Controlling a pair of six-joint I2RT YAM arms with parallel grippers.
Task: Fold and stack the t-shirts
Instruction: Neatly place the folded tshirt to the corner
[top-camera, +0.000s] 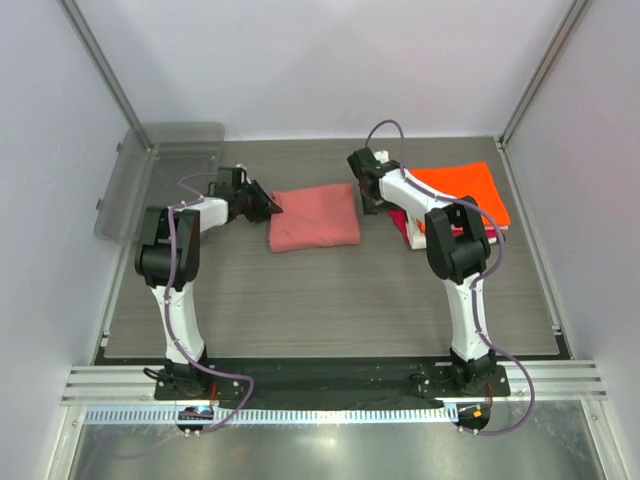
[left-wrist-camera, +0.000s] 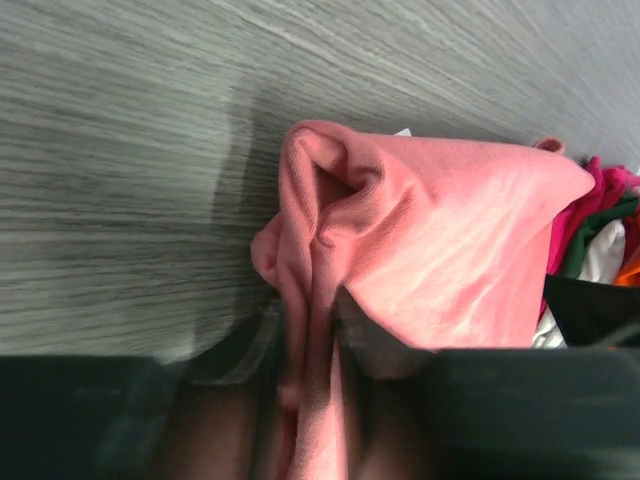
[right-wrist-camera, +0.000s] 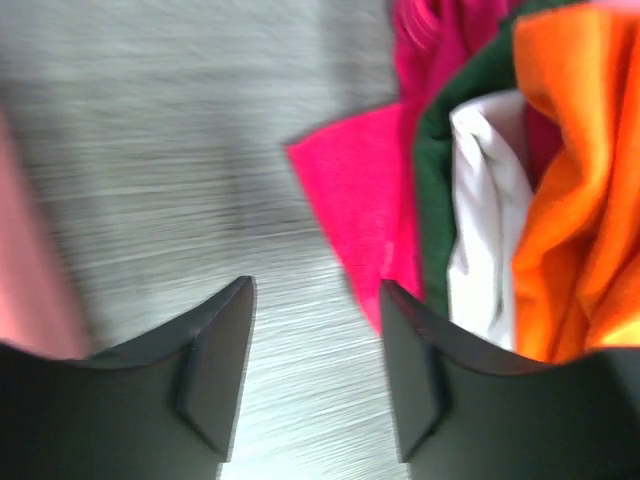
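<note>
Salmon-pink t-shirt (top-camera: 314, 217) lies folded mid-table (top-camera: 330, 300), long axis running left to right, its left edge pinched in the left gripper (top-camera: 272, 205). Right gripper (top-camera: 368, 195) hangs with jaws apart just beside its right edge. Orange t-shirt (top-camera: 465, 190) tops a heap at far right. Clear grey tray (top-camera: 150, 170) sits at the far-left corner, well apart from the shirts.
</note>
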